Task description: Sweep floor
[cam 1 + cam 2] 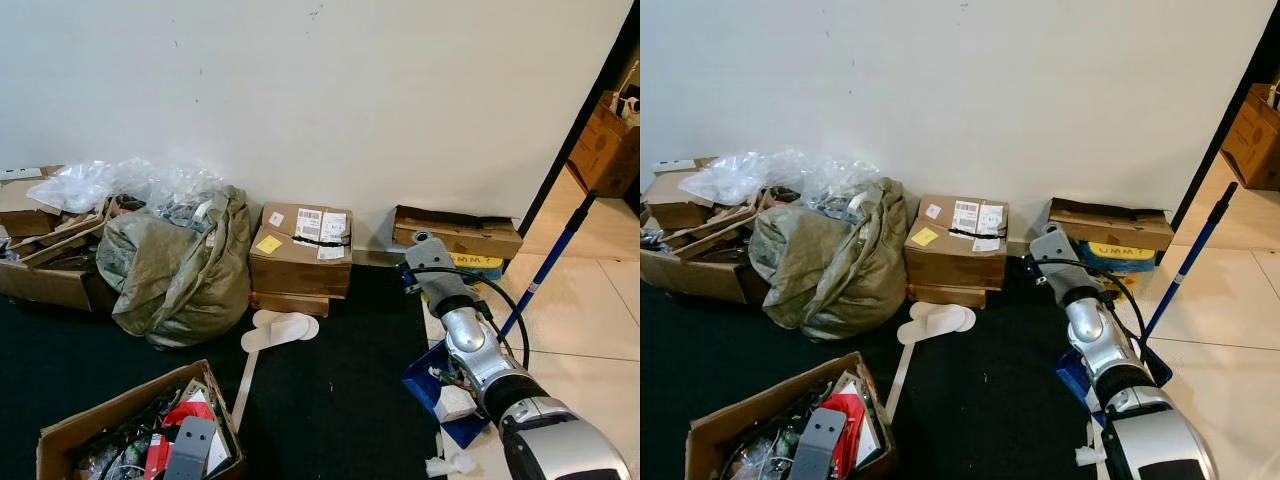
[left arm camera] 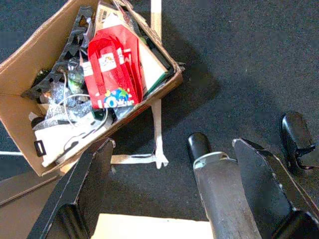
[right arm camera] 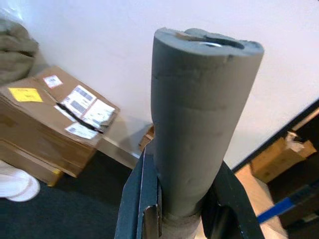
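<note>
My right gripper [image 3: 187, 201] is shut on a thick grey foam handle [image 3: 199, 114], held upright. The same handle [image 1: 427, 255] rises at the carpet's right edge, in front of the wall. Below my right arm a blue dustpan [image 1: 425, 385] lies on the floor with crumpled white paper [image 1: 455, 402] in it. A blue broom pole [image 1: 548, 268] leans up to the right over the tiles. My left gripper [image 2: 174, 144] hangs open over the black carpet beside an open cardboard box [image 2: 20, 69]. A grey tube with a black tip [image 2: 214, 179] shows between its fingers, unclamped.
Along the wall stand a taped cardboard box [image 1: 300, 255], an olive sack [image 1: 180, 270], clear plastic bags [image 1: 120, 180] and flat boxes [image 1: 458, 232]. White slippers [image 1: 280, 328] and a strip of pale tape lie on the carpet. More paper [image 1: 447, 464] lies on the tiles. A doorway opens at right.
</note>
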`<state>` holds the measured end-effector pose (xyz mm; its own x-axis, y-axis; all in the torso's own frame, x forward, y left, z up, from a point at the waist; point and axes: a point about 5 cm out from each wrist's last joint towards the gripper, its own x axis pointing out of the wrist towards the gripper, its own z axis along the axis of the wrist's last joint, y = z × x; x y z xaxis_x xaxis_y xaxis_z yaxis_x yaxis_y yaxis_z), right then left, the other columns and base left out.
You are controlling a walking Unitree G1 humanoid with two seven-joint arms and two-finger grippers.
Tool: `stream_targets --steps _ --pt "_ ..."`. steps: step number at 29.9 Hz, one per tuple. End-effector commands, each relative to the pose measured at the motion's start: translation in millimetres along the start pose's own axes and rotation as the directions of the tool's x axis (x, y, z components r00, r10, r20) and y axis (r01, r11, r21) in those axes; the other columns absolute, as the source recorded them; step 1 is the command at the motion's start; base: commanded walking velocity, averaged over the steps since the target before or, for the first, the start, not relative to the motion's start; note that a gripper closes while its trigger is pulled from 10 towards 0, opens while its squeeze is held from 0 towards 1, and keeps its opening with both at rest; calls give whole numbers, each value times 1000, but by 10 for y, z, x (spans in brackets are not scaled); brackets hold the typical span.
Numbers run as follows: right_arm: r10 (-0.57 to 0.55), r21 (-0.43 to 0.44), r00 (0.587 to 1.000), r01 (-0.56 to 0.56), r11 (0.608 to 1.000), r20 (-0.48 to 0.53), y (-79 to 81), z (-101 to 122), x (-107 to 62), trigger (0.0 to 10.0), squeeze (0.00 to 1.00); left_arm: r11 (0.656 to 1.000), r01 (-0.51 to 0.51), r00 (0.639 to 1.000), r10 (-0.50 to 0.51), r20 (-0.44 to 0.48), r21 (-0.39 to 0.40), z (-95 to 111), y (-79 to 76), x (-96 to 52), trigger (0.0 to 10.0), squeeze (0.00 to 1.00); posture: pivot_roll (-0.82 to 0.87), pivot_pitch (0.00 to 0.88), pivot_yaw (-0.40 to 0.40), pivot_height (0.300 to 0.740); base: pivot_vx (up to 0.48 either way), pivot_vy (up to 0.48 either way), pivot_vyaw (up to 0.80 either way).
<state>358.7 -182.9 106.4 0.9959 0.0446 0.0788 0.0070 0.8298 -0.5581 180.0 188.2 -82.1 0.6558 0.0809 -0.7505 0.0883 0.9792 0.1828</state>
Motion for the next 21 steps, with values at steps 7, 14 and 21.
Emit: stream_targets --steps 7,14,21 --pt "-24 92 991 12 996 130 13 271 94 10000 0 1000 0 1000 0 -6 19 -29 43 -8 10000 0 -52 53 10 740 0 0 0" --pt "-50 123 974 23 992 220 -69 482 177 10000 0 1000 11 1000 -10 -12 29 -44 16 -12 10000 0 -68 59 12 740 0 0 0" --pt "158 342 971 -212 915 180 203 479 173 10000 0 1000 13 1000 -13 -18 27 -50 3 -12 10000 0 -65 57 9 740 0 0 0"
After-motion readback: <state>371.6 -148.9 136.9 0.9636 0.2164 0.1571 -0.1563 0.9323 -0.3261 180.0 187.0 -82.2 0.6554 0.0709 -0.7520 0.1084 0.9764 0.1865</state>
